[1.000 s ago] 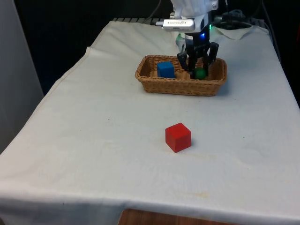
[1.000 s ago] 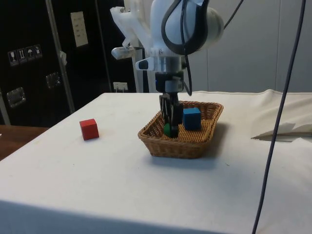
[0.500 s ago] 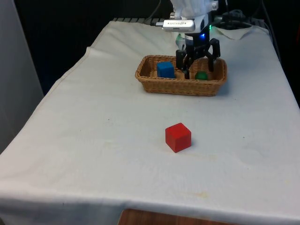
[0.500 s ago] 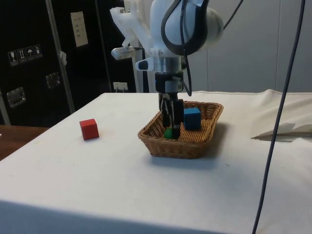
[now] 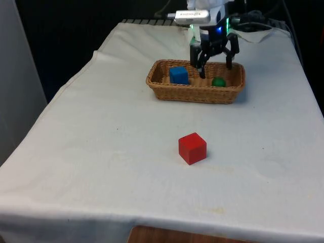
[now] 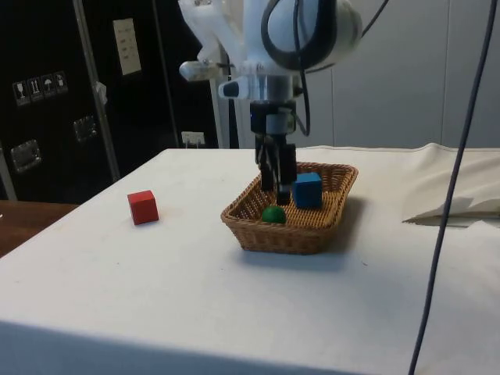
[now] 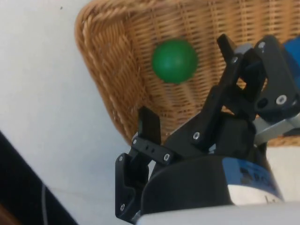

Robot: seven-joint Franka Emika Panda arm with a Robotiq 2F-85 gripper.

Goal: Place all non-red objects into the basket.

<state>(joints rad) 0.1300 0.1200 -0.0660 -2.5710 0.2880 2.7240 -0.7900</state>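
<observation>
My gripper (image 5: 214, 63) hung above basket (image 5: 195, 93), jaws spread wide, nothing held. Green ball (image 5: 218, 81) lay directly beneath, on basket floor beside blue cube (image 5: 178, 75). Red cube (image 5: 192, 148) well apart on table (image 5: 101, 152) (rightly left out). Task judged complete; straight lift clears rim.

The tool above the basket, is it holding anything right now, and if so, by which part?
Nothing is held. The tool is open above the basket, and the green ball lies loose on the basket floor beside the blue cube.
</observation>
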